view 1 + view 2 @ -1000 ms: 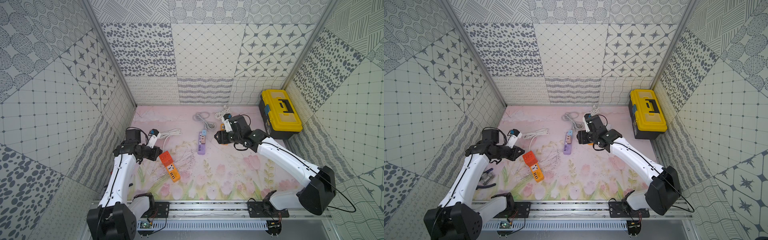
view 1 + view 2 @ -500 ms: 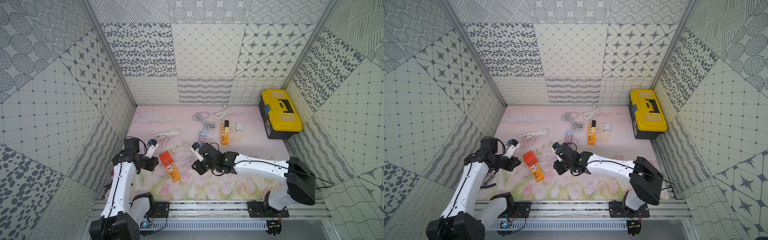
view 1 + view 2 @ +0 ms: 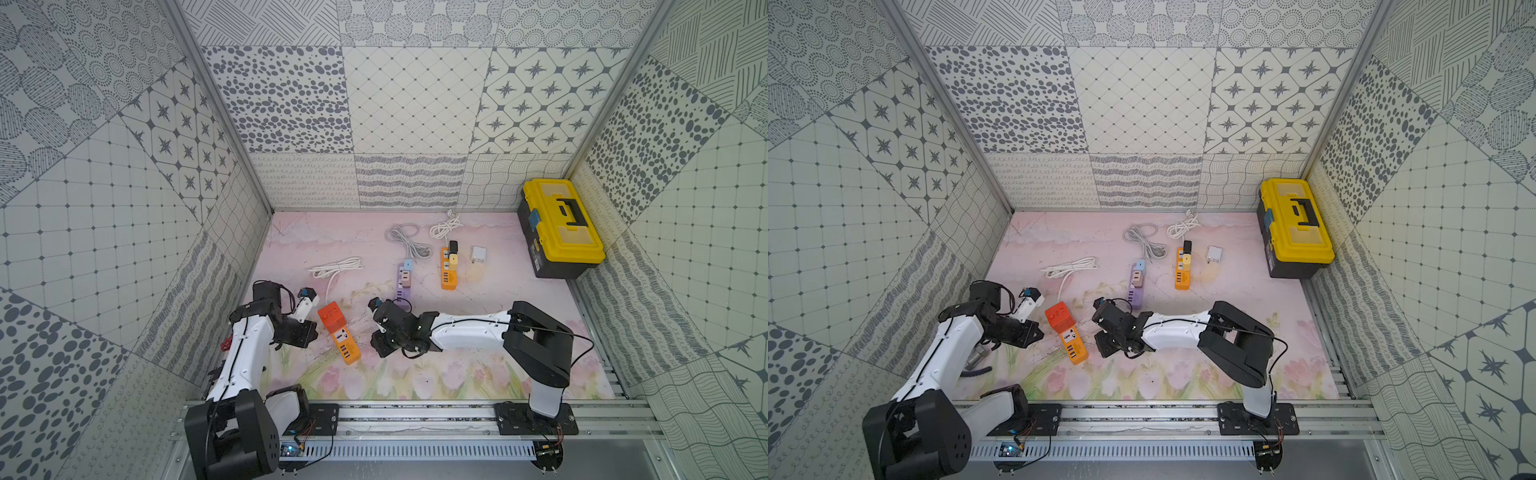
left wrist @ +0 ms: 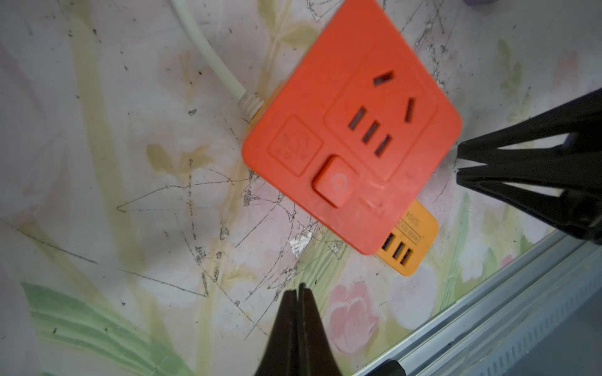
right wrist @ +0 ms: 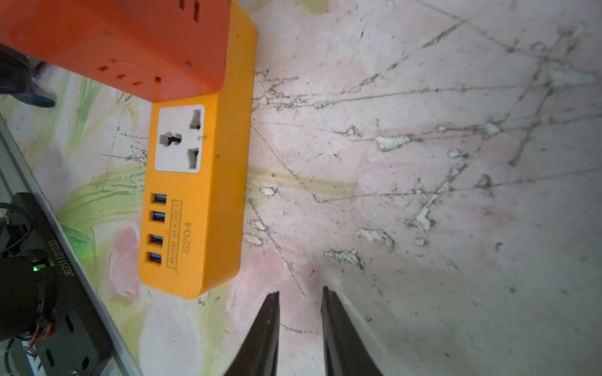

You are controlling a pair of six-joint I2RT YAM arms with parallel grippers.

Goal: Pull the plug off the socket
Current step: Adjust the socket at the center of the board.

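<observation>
You have a red-orange cube plug [image 3: 331, 314] and a yellow-orange power strip [image 3: 347, 349] with a white socket face and blue USB ports. Its cable [image 3: 340, 264] is white, and the mat [image 3: 457, 374] is pale pink, printed with pink flowers and green leaves and scored with dark scratches. You also have a lilac strip [image 3: 401, 296], a second orange strip [image 3: 449, 282], a black toolbox [image 3: 561, 232] with a yellow lid, white arms [image 3: 245, 353] with black joints, and walls [image 3: 415, 104] patterned grey on white in dots, stars, grids and waves.
</observation>
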